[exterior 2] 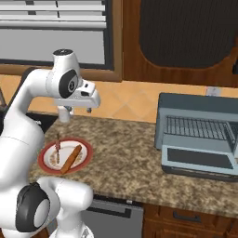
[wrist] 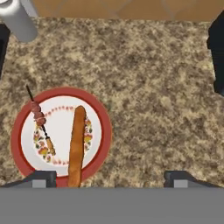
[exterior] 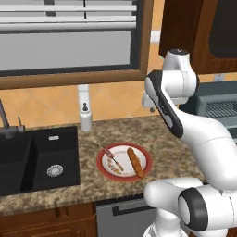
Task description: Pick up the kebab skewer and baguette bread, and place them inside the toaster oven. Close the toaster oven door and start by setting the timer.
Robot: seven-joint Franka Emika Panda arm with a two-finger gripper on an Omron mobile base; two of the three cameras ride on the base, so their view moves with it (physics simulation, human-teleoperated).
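Granite counter (exterior 2: 125, 158) carries the toaster oven (exterior 2: 197, 135) at its right end, toaster oven door (exterior 2: 199, 160) dropped open, wire rack exposed. Black sink (exterior: 32, 159) lies far left; a soap dispenser (exterior: 85, 115) stands behind the red-rimmed plate (wrist: 19, 131). On that plate — baguette bread (wrist: 77, 144) beside the thinner kebab skewer (wrist: 40, 124), apart. My gripper (wrist: 109, 177) hangs above the counter, jaws spread, holding nothing — nothing bars its way to the plate.

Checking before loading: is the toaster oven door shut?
No, the toaster oven door hangs open, showing the wire rack inside.
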